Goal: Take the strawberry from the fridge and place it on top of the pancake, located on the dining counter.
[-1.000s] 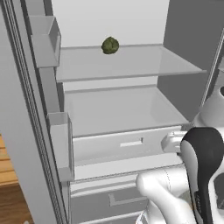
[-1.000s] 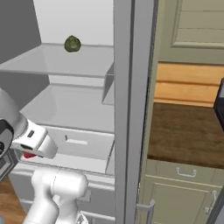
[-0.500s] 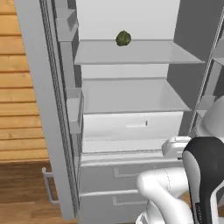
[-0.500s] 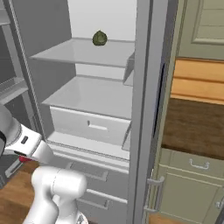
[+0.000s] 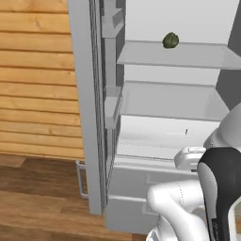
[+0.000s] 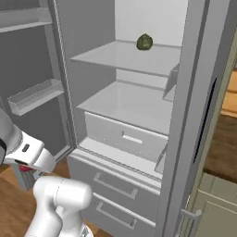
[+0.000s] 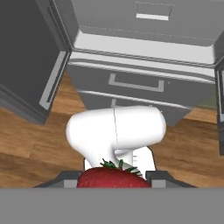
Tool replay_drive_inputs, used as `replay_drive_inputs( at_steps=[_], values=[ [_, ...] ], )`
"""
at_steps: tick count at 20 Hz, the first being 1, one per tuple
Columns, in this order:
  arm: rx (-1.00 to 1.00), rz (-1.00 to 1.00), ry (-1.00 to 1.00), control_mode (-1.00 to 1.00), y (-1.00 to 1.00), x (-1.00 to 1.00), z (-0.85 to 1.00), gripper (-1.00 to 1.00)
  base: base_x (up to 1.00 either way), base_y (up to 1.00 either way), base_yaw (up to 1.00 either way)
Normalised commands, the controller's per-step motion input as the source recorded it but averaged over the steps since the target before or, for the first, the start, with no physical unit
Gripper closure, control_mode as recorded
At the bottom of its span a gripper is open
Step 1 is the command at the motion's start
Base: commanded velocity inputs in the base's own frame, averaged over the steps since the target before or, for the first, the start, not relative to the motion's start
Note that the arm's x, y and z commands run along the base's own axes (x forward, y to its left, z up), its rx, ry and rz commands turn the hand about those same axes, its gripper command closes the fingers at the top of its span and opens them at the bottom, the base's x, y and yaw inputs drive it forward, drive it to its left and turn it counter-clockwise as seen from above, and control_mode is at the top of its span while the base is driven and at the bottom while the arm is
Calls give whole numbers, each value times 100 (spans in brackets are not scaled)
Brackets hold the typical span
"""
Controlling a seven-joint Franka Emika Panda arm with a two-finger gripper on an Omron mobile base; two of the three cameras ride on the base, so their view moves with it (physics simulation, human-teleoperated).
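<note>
Wood floor (image 5: 37,188) under open fridge (image 6: 139,139). Green ball (image 5: 170,40) sits on top shelf. Strawberry (image 7: 114,178) outside fridge, low in hand view, pinched between fingers (image 7: 65,180). Looks small, light, soft; squeeze gently on sides, no squashing.

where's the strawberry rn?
In the hand view the strawberry sits at the bottom centre, held in the claw, outside the fridge in front of its bottom drawers.
</note>
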Motion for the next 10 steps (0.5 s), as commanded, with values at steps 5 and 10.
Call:
replay_drive_inputs(
  at_steps=[5,10],
  values=[
    [0,0,0,100,0,0,0,100,-96,7,79],
    [0,0,0,100,0,0,0,100,-99,3,80]
  ],
)
